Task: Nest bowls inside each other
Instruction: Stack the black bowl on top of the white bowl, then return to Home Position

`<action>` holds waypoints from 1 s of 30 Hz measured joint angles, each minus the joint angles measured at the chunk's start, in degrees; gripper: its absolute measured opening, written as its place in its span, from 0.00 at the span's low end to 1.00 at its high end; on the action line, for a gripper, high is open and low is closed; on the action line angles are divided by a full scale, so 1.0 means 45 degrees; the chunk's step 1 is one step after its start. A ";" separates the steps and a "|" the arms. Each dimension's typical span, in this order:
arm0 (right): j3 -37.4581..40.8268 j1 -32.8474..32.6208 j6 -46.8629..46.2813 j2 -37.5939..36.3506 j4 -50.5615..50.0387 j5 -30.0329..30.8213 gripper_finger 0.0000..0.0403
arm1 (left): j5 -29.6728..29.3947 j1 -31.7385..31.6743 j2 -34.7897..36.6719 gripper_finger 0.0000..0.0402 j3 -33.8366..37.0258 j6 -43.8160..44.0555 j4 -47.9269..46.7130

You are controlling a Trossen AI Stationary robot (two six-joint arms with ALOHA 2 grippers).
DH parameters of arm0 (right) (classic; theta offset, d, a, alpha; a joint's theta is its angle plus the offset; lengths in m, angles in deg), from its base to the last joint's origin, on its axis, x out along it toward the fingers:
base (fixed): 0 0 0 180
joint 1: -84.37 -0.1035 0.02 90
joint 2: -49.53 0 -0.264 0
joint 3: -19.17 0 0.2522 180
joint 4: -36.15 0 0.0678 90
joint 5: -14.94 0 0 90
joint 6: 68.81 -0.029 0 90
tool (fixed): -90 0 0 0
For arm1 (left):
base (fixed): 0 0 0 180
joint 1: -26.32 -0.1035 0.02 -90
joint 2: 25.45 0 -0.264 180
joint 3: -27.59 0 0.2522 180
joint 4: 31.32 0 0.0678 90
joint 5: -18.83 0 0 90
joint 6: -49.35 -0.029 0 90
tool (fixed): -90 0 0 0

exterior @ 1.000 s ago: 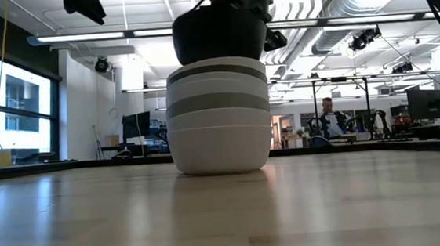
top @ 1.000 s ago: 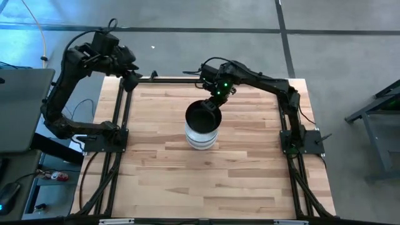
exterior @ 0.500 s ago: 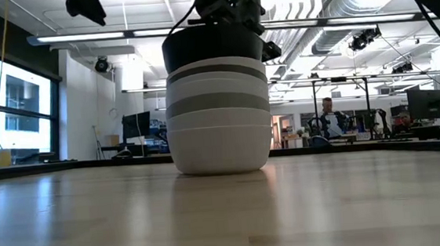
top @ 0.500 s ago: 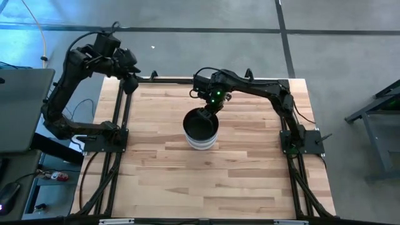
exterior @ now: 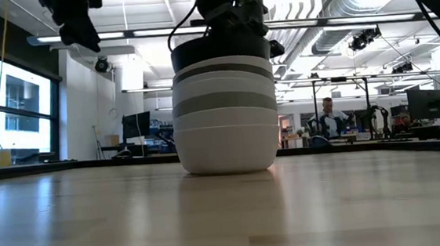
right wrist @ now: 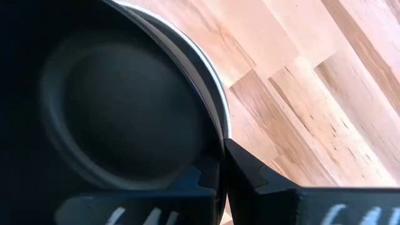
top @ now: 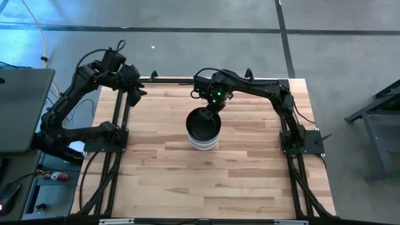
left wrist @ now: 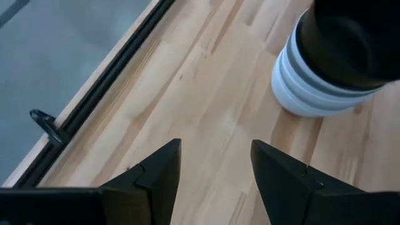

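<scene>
We see a light wooden plank table (top: 175, 169) edged by a black metal frame (top: 119, 125), standing on a grey concrete floor (top: 350, 50). In the low view, a seated person (exterior: 328, 119) shows far off among dark monitors (exterior: 427, 103) and bright ceiling strip lights (exterior: 111, 35).

Table (top: 162, 169) – pale wood planks, smooth, faint sheen; white bowls (exterior: 228, 147) matte; black bowl (right wrist: 119, 119) – satin.

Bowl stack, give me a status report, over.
Right gripper shut on black bowl rim, bowl seated atop the stack. Left gripper open, waiting over table's far left corner. Nothing in the way.
</scene>
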 joint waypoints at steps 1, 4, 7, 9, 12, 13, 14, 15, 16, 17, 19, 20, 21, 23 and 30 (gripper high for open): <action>0.0000 0.0000 0.0000 -0.0002 0.0009 -0.0003 0.00 | 0.0040 0.0000 0.0099 0.45 0.0010 0.0064 0.0046; 0.0134 0.0000 0.0000 -0.0015 0.0116 0.0103 0.00 | 0.0064 0.0005 0.0381 0.45 0.0010 0.0234 0.0380; 0.0764 -0.0039 -0.0039 -0.0016 0.0268 -0.0057 0.00 | 0.0064 0.0005 0.0681 0.45 0.0010 0.0414 0.0656; 0.1209 -0.0183 -0.0034 -0.0014 0.0523 -0.0058 0.00 | 0.0126 0.0003 0.0865 0.45 0.0010 0.0428 0.0714; 0.1644 -0.0391 -0.0039 -0.0021 0.1112 -0.0351 0.00 | 0.0281 0.0005 0.1125 0.45 0.0009 0.0334 0.0750; 0.1656 -0.0441 -0.0039 -0.0021 0.1189 -0.0408 0.00 | 0.0362 0.0005 0.1219 0.45 0.0006 0.0334 0.0780; 0.1656 -0.0485 -0.0044 -0.0021 0.1268 -0.0381 0.00 | 0.0503 0.0005 0.1286 0.45 0.0006 0.0339 0.0819; 0.1656 -0.0527 -0.0044 -0.0021 0.1406 -0.0372 0.00 | 0.0712 0.0005 0.1343 0.45 0.0006 0.0339 0.0858; 0.1657 -0.0539 -0.0074 -0.0021 0.1601 -0.0394 0.00 | 0.0867 0.0005 0.1386 0.45 0.0006 0.0339 0.0888; 0.1649 -0.0539 -0.0172 -0.0021 0.1715 -0.0426 0.00 | 0.0901 0.0005 0.1445 0.45 0.0006 0.0365 0.0923; 0.1614 -0.0537 -0.0355 -0.0021 0.1672 -0.0426 0.01 | 0.0900 0.0005 0.1550 0.45 0.0006 0.0436 0.0977; 0.1597 -0.0534 -0.0379 -0.0019 0.1668 -0.0450 0.02 | 0.0897 0.0005 0.1576 0.45 0.0006 0.0457 0.0985; 0.1593 -0.0525 -0.0380 -0.0016 0.1692 -0.0506 0.04 | 0.0897 0.0005 0.1585 0.45 0.0006 0.0531 0.0997; 0.1585 -0.0525 -0.0382 -0.0016 0.1695 -0.0661 0.09 | 0.0891 0.0005 0.1587 0.45 0.0006 0.0546 0.1002; 0.1579 -0.0563 -0.0387 -0.0362 0.1951 -0.0920 0.30 | 0.0890 0.0005 0.1600 0.45 0.0006 0.0582 0.1019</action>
